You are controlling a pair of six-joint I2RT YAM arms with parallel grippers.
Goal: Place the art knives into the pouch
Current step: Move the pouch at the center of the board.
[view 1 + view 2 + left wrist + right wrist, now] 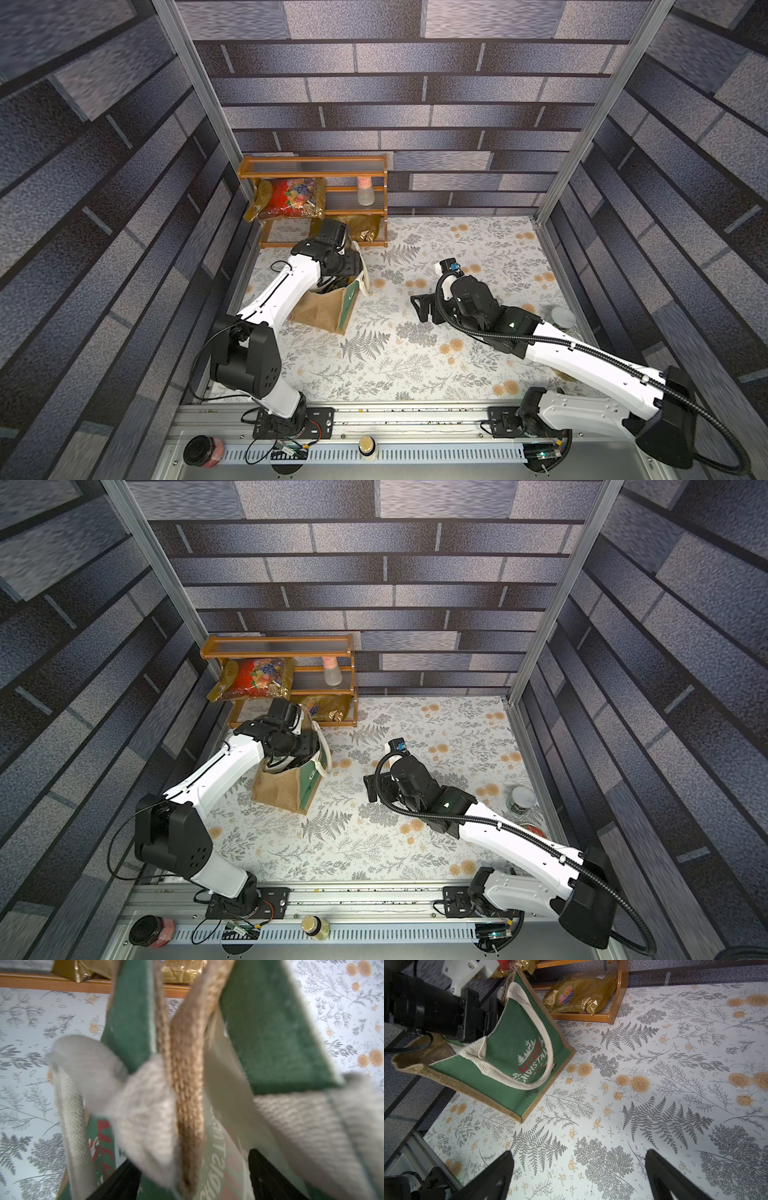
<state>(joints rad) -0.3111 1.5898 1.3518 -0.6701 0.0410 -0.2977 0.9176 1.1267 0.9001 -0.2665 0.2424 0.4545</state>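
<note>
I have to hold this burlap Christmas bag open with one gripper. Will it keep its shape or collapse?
The pouch probably keeps its shape: its panels look flat and its mouth gapes. The webbing handle droops, so it is likely floppy. The thin cloth walls suggest it is light and may slide.

The pouch [500, 1059] is rough tan burlap with a matt green felt-like front, and its handles [483, 1066] are chunky off-white woven webbing. The table cover [654, 1043] under the pouch looks smooth, printed, slightly sheeny. Behind the pouch: a glossy varnished wood shelf [618, 997] and a crinkly shiny gold foil bag [581, 995]. My right gripper [579, 1152] is matt black plastic
</note>
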